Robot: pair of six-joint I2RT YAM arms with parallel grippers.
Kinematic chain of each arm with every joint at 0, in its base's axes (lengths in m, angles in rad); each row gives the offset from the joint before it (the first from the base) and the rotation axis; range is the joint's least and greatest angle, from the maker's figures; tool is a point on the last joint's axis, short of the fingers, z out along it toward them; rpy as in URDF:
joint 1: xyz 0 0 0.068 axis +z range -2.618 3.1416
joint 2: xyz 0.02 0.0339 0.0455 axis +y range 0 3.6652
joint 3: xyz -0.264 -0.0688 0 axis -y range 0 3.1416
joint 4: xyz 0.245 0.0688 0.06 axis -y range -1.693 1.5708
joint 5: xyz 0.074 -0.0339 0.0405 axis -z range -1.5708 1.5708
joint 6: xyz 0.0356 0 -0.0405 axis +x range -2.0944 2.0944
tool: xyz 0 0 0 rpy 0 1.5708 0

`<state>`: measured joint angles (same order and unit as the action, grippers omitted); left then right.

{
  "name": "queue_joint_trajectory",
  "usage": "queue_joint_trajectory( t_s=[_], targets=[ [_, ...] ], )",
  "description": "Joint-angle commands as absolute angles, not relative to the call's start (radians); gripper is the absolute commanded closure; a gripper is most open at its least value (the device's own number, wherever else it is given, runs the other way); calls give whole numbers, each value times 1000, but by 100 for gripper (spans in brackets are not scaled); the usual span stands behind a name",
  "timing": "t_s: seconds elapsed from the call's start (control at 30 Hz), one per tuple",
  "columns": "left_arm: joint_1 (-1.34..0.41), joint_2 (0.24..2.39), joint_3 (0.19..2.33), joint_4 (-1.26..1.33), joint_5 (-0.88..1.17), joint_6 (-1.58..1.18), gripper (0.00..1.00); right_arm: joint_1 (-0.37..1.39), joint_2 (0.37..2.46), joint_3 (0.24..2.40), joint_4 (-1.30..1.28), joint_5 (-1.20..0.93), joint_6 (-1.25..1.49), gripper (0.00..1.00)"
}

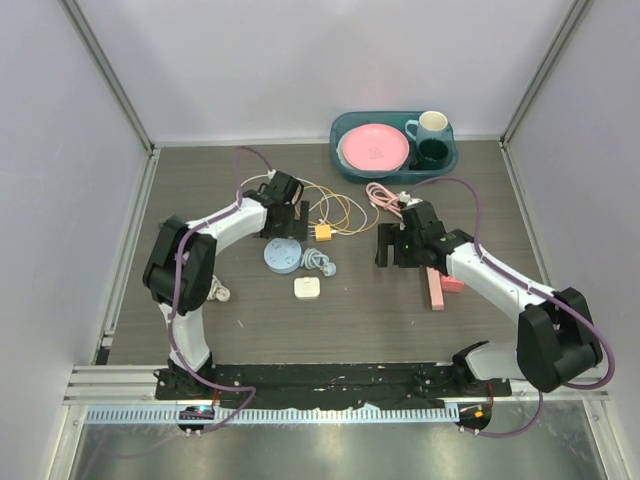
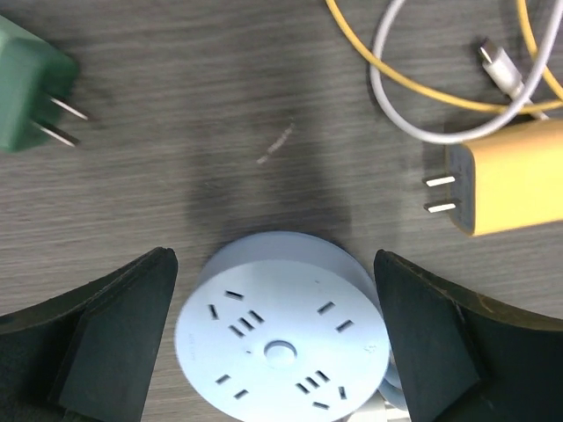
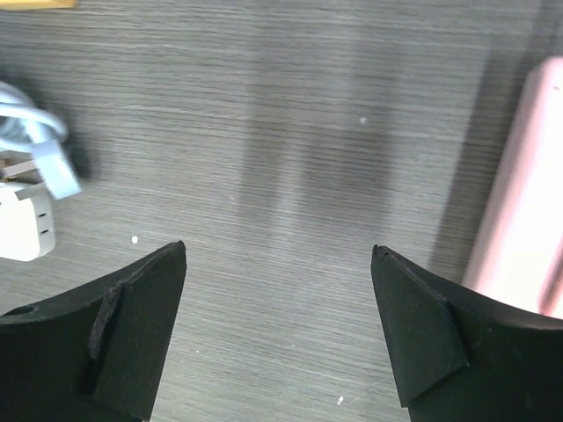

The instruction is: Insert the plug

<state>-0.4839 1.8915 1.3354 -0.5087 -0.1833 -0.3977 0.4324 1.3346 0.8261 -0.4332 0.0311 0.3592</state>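
A round pale-blue socket (image 2: 281,338) lies flat on the table, its slots facing up, right between the open fingers of my left gripper (image 2: 274,255). A yellow plug (image 2: 515,176) with two prongs lies to its right, and a green plug (image 2: 26,83) at the upper left. From above, the left gripper (image 1: 284,222) hovers just behind the socket (image 1: 283,257), with the yellow plug (image 1: 323,232) beside it. A white plug (image 1: 307,287) lies nearer the front. My right gripper (image 1: 392,250) stands open over bare table (image 3: 279,251), holding nothing.
A white cable with a USB end (image 2: 497,66) and a yellow cable (image 2: 413,83) loop behind the socket. A pink block (image 1: 435,288) lies by the right arm, a pink cable (image 1: 383,193) behind it. A teal tray (image 1: 392,176) with a pink plate and two mugs sits at the back.
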Motion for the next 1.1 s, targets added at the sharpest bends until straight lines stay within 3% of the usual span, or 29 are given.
queue_joint_trajectory(
  t_s=[0.0,0.53,0.83,1.07],
  targets=[
    [-480,1882,1309,-520,-46,-463,0,451,1295,868,-381,-46,310,10],
    [-586,1599,957,-356,103,-710,0,474,1333,897,-342,-35,336,10],
    [-571,1398,980,-474,-205,-597,0,474,1318,897,-331,-32,339,11],
    [-419,1425,1040,-451,-400,-621,0,474,1310,903,-324,-29,345,11]
  ],
)
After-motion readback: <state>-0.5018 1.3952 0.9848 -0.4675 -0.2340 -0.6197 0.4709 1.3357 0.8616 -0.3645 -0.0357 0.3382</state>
